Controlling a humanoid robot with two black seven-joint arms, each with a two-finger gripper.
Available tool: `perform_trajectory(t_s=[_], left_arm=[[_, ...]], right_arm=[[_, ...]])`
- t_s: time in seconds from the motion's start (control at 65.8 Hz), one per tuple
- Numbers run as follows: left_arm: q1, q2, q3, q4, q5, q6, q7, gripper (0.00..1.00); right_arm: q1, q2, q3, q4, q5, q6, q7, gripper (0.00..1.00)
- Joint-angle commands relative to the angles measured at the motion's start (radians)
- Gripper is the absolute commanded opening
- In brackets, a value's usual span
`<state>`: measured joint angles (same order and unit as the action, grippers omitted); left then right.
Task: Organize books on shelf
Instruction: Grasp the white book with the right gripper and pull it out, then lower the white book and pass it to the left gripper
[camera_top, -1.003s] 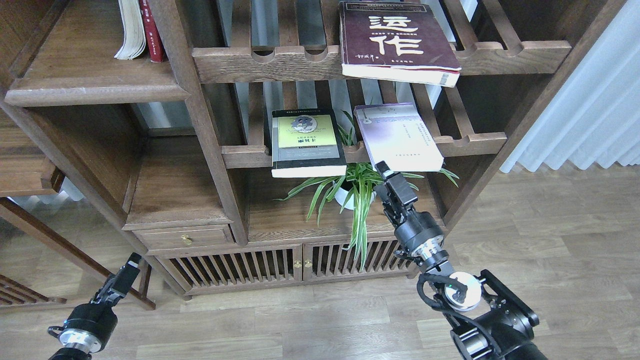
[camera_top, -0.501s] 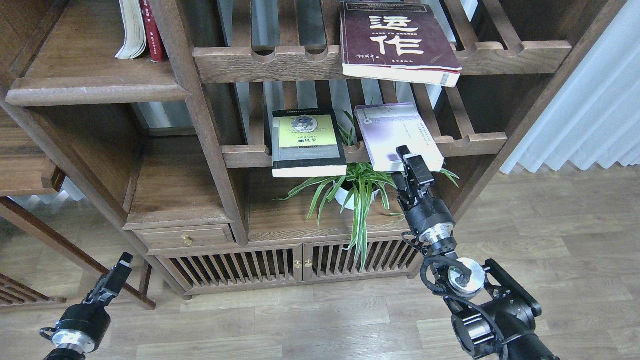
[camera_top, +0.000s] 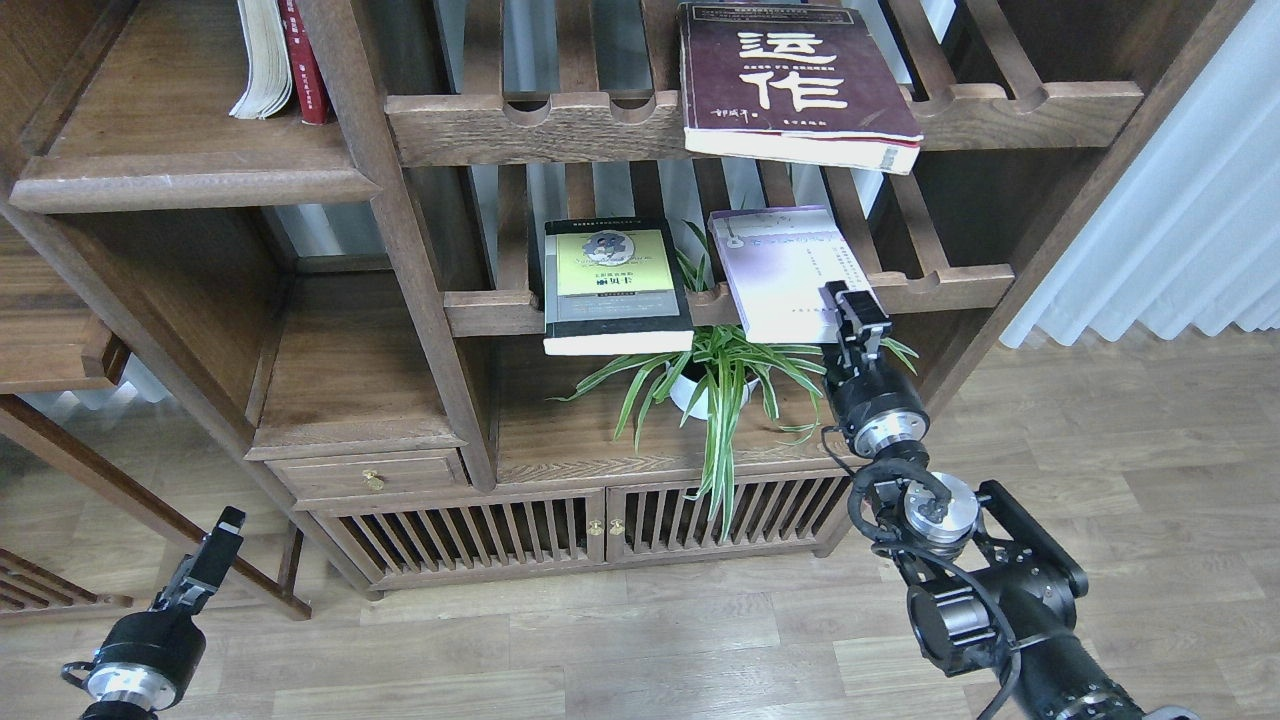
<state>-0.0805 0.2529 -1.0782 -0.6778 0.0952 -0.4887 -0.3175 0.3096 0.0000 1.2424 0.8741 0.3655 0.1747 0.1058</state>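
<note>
The pale lavender-white book (camera_top: 790, 265) lies flat on the lower slatted rack, its front edge overhanging. The black-grey book with the yellow-green panel (camera_top: 612, 285) lies to its left on the same rack. The maroon book with white characters (camera_top: 790, 80) lies on the upper slatted rack. The solid shelf (camera_top: 190, 180) is at the upper left. My right gripper (camera_top: 858, 312) is at the lavender book's front right corner; I cannot tell whether it touches it, or whether its fingers are apart. My left gripper (camera_top: 220, 532) hangs low at the left, away from the books, too dark to read.
A white-paged book (camera_top: 262, 60) and a red book (camera_top: 305, 65) stand on the solid shelf. A potted spider plant (camera_top: 712, 385) sits under the lower rack, beside my right arm. A cabinet with slatted doors (camera_top: 500, 535) is below. A white curtain (camera_top: 1180, 230) hangs at the right.
My right gripper has moved right, from the front left of the lavender book to its front right corner. My left gripper has moved to the left.
</note>
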Motion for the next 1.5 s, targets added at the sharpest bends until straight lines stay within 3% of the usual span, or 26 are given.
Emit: perform_trajectory(t_s=[0.0, 0.38, 0.486, 0.775, 0.942, 1.109, 1.489], left_arm=[[0.001, 0.0, 0.0, 0.015, -0.005, 0.0, 0.0, 1.0], [0.021, -0.001, 0.018, 0.015, -0.005, 0.0, 0.003, 1.0], [0.027, -0.001, 0.044, 0.021, -0.005, 0.0, 0.0, 1.0], [0.025, -0.011, 0.219, 0.003, -0.037, 0.0, 0.002, 1.0], [0.005, 0.15, 0.487, -0.279, -0.362, 0.0, 0.011, 1.0], [-0.07, 0.212, 0.652, -0.394, -0.428, 0.0, 0.011, 1.0], [-0.068, 0.192, 0.759, -0.439, -0.428, 0.0, 0.008, 1.0]], right_arm=[[-0.032, 0.0, -0.029, 0.02, 0.0, 0.014, -0.008, 0.05], [-0.375, -0.021, -0.029, 0.215, 0.02, 0.238, -0.041, 0.04], [-0.463, -0.061, -0.04, 0.215, 0.041, 0.314, -0.072, 0.05], [-0.592, -0.098, -0.169, 0.204, 0.027, 0.314, -0.21, 0.05], [-0.6, -0.083, -0.231, 0.174, -0.046, 0.314, -0.264, 0.06], [-0.593, -0.025, -0.316, 0.134, -0.057, 0.314, -0.343, 0.06], [-0.583, 0.0, -0.354, 0.092, -0.083, 0.314, -0.36, 0.08]])
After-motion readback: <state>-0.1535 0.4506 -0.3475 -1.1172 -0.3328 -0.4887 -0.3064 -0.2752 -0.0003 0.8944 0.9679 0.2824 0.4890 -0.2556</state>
